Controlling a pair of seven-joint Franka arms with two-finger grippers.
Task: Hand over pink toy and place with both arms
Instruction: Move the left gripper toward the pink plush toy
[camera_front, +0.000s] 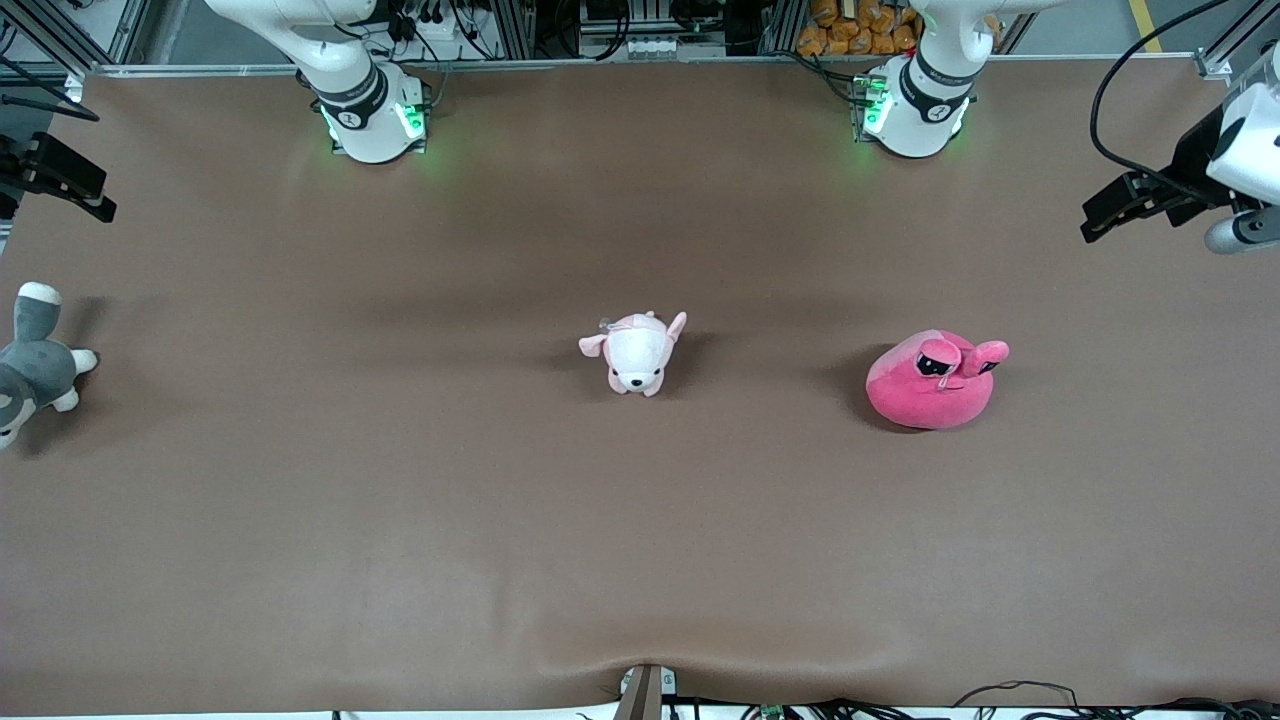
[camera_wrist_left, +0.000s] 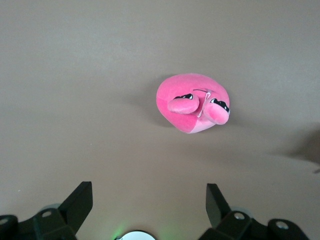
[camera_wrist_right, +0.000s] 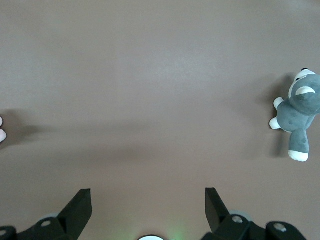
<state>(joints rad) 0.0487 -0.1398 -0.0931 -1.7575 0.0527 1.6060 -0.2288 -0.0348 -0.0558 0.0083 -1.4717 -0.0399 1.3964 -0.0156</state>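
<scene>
The pink toy (camera_front: 938, 382) is a hot-pink plush blob with two stalk bumps and black eyes. It lies on the brown table toward the left arm's end. In the left wrist view the pink toy (camera_wrist_left: 192, 102) sits apart from my left gripper (camera_wrist_left: 148, 186), which is open and empty. In the front view the left gripper (camera_front: 1100, 218) hangs high over that end's table edge. At the right arm's end my right gripper (camera_front: 90, 200) hangs over the edge too. The right gripper (camera_wrist_right: 147, 191) is open over bare table, with nothing between its fingers.
A pale pink-and-white puppy plush (camera_front: 636, 352) stands at the table's middle. A grey-and-white plush animal (camera_front: 30, 365) lies at the right arm's end, and the grey plush (camera_wrist_right: 297, 115) shows in the right wrist view. The arm bases (camera_front: 372, 120) glow green.
</scene>
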